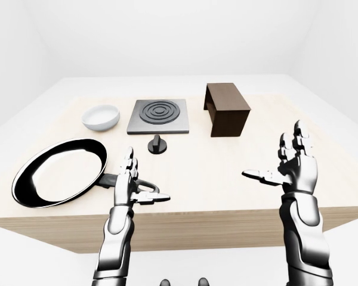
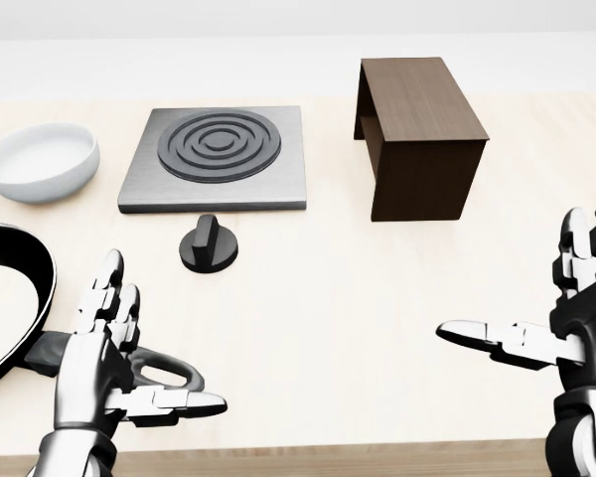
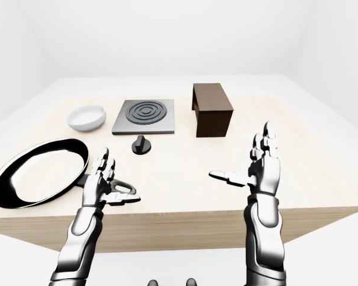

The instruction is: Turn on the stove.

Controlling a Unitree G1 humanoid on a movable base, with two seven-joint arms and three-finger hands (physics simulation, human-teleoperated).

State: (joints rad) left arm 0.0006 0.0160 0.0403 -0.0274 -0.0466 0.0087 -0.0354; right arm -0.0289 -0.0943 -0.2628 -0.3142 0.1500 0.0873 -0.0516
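A grey square stove with dark ring burner lies on the wooden table in the upper middle of the head view. Its black round knob sits on the table just below the stove. My left hand is open, low left, over the handle of a black frying pan, well below the knob. My right hand is open at the right edge, palm inward, empty and far from the knob.
A white bowl stands left of the stove. A dark brown wooden box stands right of it. The table's near edge runs just under both hands. White walls surround the table.
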